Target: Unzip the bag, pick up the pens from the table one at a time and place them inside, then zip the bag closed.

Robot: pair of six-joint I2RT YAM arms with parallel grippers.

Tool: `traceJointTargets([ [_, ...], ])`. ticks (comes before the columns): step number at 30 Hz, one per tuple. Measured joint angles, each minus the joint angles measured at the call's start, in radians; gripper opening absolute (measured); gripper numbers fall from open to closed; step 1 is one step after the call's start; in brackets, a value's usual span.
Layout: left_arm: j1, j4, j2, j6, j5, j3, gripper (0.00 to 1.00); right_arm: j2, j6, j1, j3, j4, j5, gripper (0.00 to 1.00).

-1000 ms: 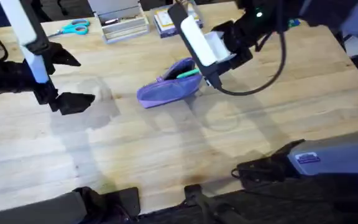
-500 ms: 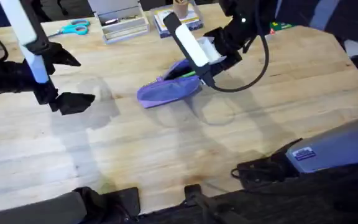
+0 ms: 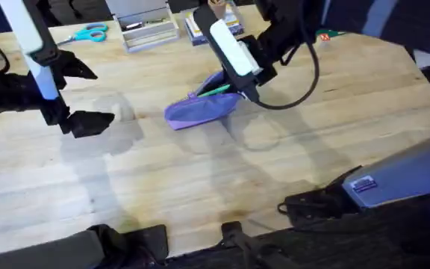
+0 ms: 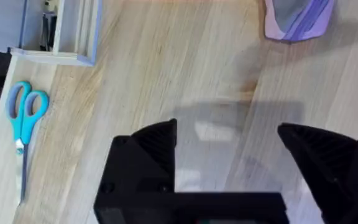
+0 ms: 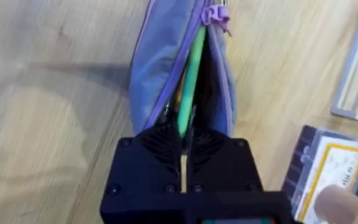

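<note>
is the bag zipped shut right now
No, the bag gapes open along its top, with the green pen lying in the opening, gripped by the right tool.

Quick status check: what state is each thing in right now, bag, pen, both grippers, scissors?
bag: unzipped, lying on the table, mouth gaping.
green pen: partly inside the bag's opening, held at its end.
right gripper: shut on the green pen.
left gripper: open, holding nothing, away from the bag.
scissors: closed, lying flat on the table.
</note>
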Motion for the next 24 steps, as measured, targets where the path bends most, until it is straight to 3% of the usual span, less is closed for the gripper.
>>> traceJointTargets([
  [8, 0.0, -0.001, 0.0, 0.0, 0.012, 0.0, 0.993, 0.076, 0.024, 0.016, 0.0, 0.069, -0.009, 0.032],
  [17, 0.0, -0.002, 0.0, 0.0, 0.015, 0.0, 0.994, 0.079, 0.044, 0.081, 0.0, 0.094, 0.007, 0.03],
  [18, 0.0, -0.001, 0.0, 0.0, 0.015, 0.0, 0.994, 0.079, 0.052, 0.089, 0.0, 0.094, 0.016, 0.102],
  [24, 0.0, -0.002, 0.0, 0.0, 0.015, 0.0, 0.994, 0.079, 0.057, 0.112, 0.0, 0.1, 0.064, 0.942],
])
